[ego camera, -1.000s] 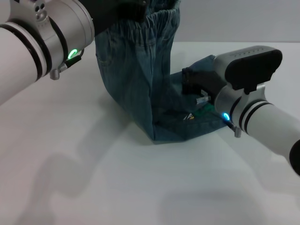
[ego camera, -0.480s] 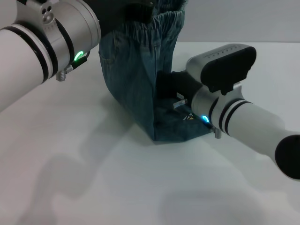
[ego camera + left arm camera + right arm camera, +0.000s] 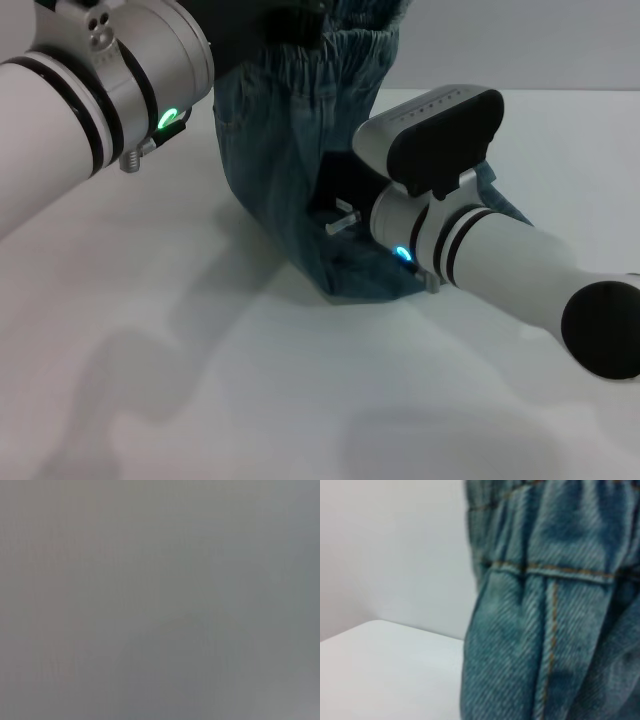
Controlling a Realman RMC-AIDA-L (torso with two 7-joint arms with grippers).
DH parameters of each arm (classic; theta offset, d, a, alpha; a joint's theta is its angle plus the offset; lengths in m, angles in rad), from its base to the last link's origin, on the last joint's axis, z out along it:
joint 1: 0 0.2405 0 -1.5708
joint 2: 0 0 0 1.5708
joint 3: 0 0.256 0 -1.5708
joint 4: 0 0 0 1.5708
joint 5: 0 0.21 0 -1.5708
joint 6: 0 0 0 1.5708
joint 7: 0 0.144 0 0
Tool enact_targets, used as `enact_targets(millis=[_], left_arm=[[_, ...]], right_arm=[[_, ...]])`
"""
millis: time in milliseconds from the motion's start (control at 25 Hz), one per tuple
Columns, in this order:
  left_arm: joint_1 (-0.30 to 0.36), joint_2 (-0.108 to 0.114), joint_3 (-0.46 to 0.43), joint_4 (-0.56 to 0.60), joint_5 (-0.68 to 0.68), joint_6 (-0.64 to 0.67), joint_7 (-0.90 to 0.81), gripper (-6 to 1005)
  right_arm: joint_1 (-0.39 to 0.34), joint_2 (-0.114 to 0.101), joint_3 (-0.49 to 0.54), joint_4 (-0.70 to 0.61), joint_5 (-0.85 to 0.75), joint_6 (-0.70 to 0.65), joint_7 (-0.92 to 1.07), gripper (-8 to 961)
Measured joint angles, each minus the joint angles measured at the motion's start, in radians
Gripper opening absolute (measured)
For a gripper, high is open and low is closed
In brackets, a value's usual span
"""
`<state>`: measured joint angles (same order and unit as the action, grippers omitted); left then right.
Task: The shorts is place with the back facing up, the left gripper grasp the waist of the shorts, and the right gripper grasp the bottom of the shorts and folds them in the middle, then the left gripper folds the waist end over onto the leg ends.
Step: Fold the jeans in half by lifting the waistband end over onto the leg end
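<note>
Blue denim shorts hang from their elastic waist, which my left gripper holds raised at the top of the head view, shut on the waistband. Their lower part rests folded on the white table. My right gripper is low against the bottom of the shorts, mostly hidden by its own wrist, and seems shut on the leg fabric. A denim flap shows behind the right arm. The right half of the right wrist view is filled by the shorts, close up with orange seams. The left wrist view shows only grey.
The white table stretches out around the shorts, bare in front and to the left, where the arms cast shadows. A pale wall rises behind the table's far edge. My right forearm crosses the table at the right.
My right gripper has travelled left across the table with the leg end, closing in under the hanging waist. The left gripper shifted slightly right, still holding the waist up.
</note>
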<state>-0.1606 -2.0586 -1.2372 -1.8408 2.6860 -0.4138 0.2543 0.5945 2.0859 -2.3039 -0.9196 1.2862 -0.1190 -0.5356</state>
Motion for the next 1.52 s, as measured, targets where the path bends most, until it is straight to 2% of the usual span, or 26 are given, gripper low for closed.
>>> enact_targets(millis=[800,1240,1520], left_arm=[[0.0,0.0,0.008,0.005,0.0,0.004,-0.001,37],[0.006,0.0,0.008,0.023,0.0,0.015,-0.001,36],[-0.006,-0.001,0.035,0.068,-0.022,0.055,-0.002,50]], right_arm=[[0.014,0.002,-0.06,-0.018,0.004,-0.015,0.014,-1],[-0.085,-0.007,0.048,0.032,-0.021,-0.115,-0.001,-2],[-0.189,-0.01,0.2,0.037,-0.128,-0.128,-0.005,-2]])
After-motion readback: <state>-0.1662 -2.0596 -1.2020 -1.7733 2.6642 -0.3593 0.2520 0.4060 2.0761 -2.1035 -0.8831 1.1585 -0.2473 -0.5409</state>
